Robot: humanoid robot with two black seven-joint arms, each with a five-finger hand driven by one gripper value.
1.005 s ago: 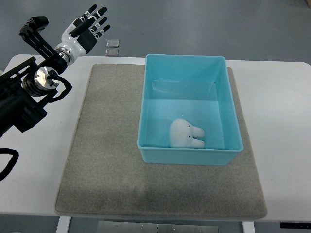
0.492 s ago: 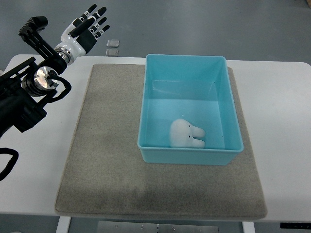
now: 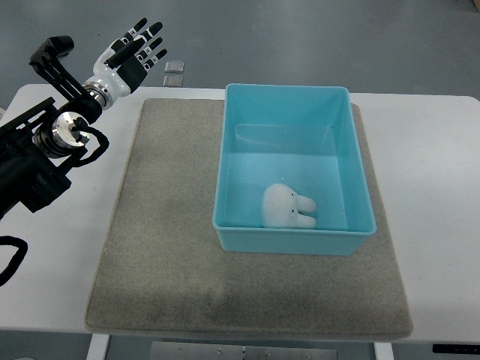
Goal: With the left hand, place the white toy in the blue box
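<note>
**Toy's in the box — looks done from my end**

White toy (image 3: pixel 288 207) is lying on the floor of the blue box (image 3: pixel 293 96), lower-middle of the frame, close to the box's near wall and slightly left of ctr. Nothing is touching it. The box sits on the grey mat (image 3: pixel 165 225), which covers most of the tabletop (image 3: pixel 435 165).

Left robot hand (image 3: pixel 133 54) is up in the upper left of the frame, well apart from the box, fingers spread wide and holding nothing. Right arm isn't in view. I'd call the placement complete — the only thing left, as I judge it, is parking the arm.

Vs. the frame from a sec ago: toy and box haven't budged. The left hand has shifted a bit down, with the wrist turned somewhat, and the arm's black links at the left edge have moved slightly too. Reads to me as the arm pulling away after release.
</note>
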